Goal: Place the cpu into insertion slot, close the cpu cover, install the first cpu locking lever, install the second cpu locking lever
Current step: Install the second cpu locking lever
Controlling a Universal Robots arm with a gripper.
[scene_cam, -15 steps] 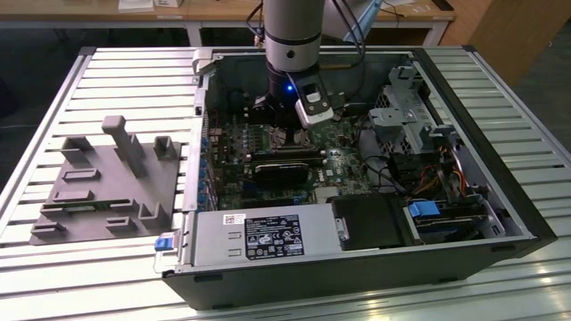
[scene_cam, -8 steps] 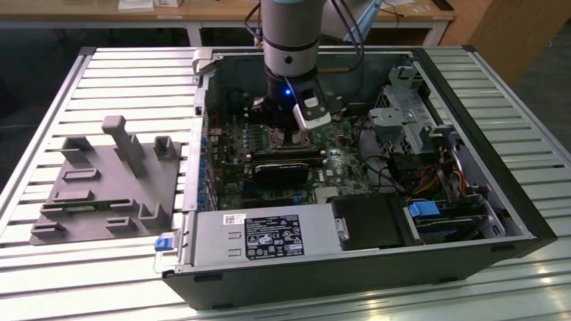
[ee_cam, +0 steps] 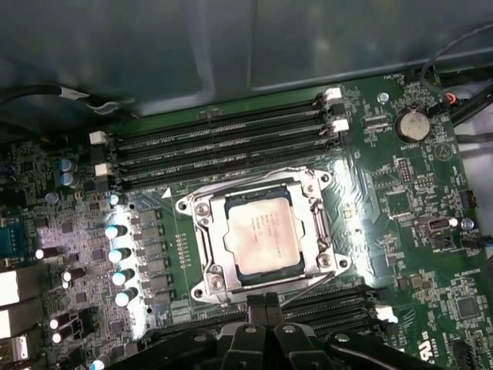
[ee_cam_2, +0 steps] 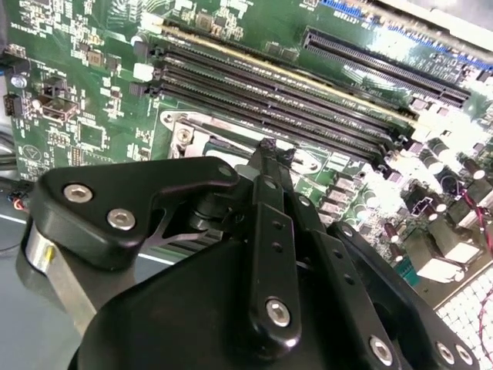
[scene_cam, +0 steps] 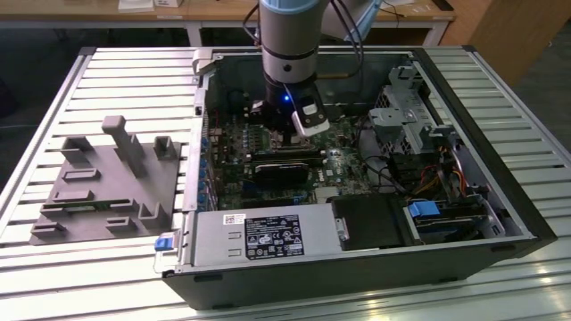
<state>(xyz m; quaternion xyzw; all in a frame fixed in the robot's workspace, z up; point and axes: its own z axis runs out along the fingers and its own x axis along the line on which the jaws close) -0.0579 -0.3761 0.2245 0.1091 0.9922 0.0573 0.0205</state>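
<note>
Already the cpu (ee_cam: 262, 231) sits flat in the insertion slot (ee_cam: 202, 254), its dull grey top showing through the square window of the cpu cover (ee_cam: 312, 223), which looks to lie down over it, though whether the levers are latched I cannot tell. Going left to right in the exterior view: a grey fixture block (scene_cam: 107, 180) rests on the slatted table (scene_cam: 53, 274), then the open computer case (scene_cam: 526, 214) with the arm reaching down into it over the motherboard (scene_cam: 232, 180). In the first wrist view the gripper (ee_cam: 266, 307) hangs just beside the socket's edge on the side by the lower memory slots, its black fingertips (ee_cam: 258, 308) drawn together and holding nothing. The socket lies directly ahead of the tips.
</note>
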